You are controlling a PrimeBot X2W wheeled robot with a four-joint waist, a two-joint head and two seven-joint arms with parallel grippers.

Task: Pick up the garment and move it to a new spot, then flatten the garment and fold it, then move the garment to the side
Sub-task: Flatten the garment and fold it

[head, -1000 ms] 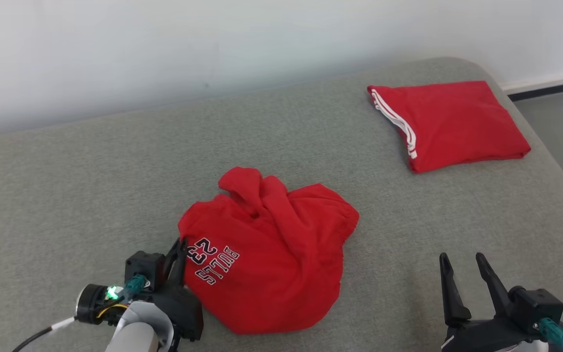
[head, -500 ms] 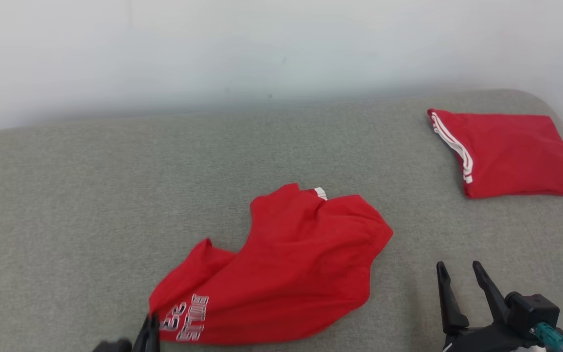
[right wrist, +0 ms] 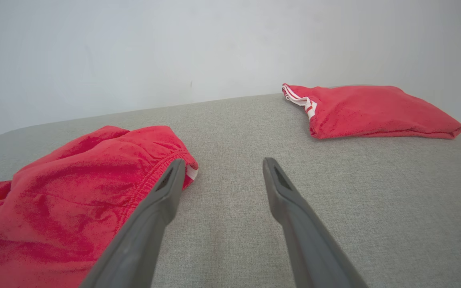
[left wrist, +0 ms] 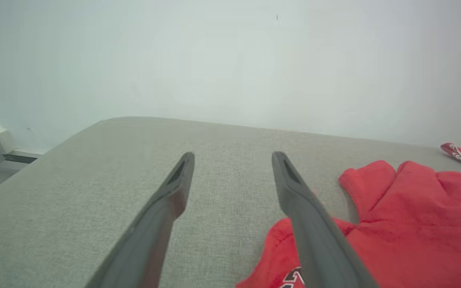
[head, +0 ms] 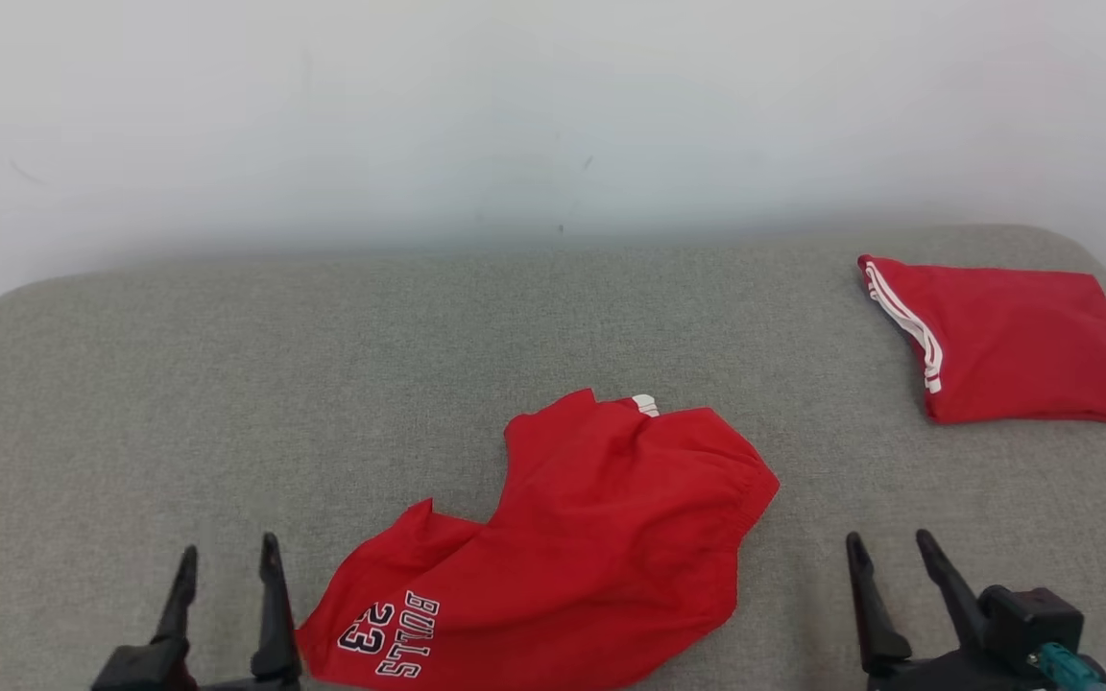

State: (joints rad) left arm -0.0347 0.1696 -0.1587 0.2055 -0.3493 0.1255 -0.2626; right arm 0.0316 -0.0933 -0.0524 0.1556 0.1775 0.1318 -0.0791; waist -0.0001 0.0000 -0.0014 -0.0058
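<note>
The garment (head: 591,537) is a pair of red shorts with a "BULLS 23" print, lying loosely spread and rumpled on the grey padded surface (head: 227,384). My left gripper (head: 229,547) stands open just left of the printed corner, with nothing between its fingers. In the left wrist view the left gripper (left wrist: 233,154) points over bare fabric, and the garment (left wrist: 406,224) lies beside and under the right finger. My right gripper (head: 887,537) is open to the right of the garment, apart from it. Seen from the right wrist, the right gripper (right wrist: 224,160) has the garment's waistband (right wrist: 74,192) by its left finger.
A second red garment with white stripes (head: 1014,341) lies folded at the back right corner, also visible as the folded garment (right wrist: 374,112). A white wall backs the surface. The surface's rounded left edge (left wrist: 74,136) drops to the floor.
The left gripper dragged the printed corner toward me and left, spreading the bunched garment, then let go and opened. The head camera has tilted and shifted. The right gripper stayed open.
</note>
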